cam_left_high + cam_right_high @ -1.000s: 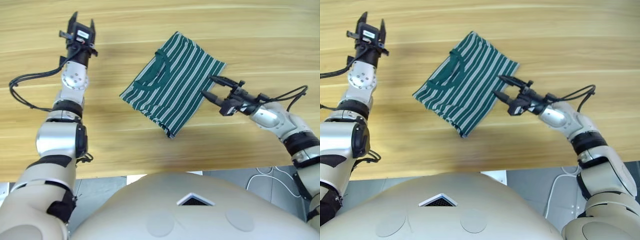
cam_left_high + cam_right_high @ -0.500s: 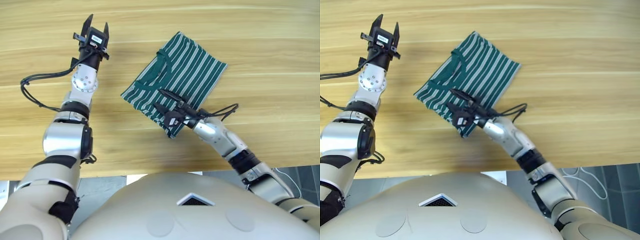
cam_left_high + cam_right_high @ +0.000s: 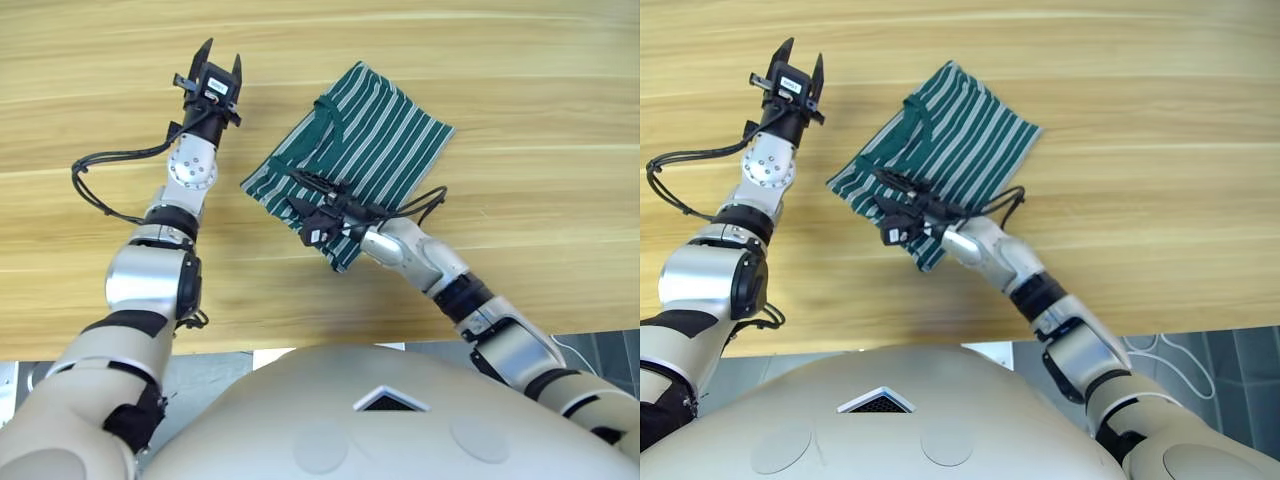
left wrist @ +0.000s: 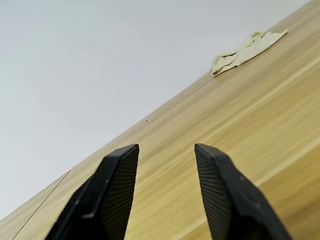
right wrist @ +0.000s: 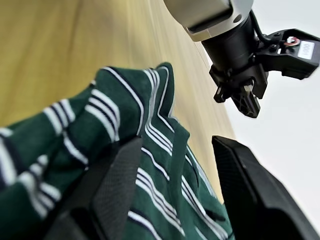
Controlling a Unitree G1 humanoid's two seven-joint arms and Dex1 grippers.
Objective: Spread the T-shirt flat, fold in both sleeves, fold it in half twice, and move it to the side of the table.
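Left eye view: our left gripper (image 3: 222, 55), jaws spread, hovers over the wooden table (image 3: 520, 70); its white label (image 3: 212, 87) is unreadable. Our right gripper (image 3: 293, 190), jaws apart, sits over the folded striped T-shirt (image 3: 375, 140).

One T-shirt (image 3: 375, 130), one table (image 3: 520, 80), one cloth (image 4: 245, 47), left gripper (image 3: 222, 52), right gripper (image 3: 292, 188) (two)

You have a table (image 3: 520, 90) of light wood, its grain running left to right. On it lies the green, white-striped T-shirt (image 3: 385, 135), folded into a rectangle (askew to the table's edge), its collar showing on top. Far off on the wood lies a crumpled pale cloth (image 4: 247, 47).
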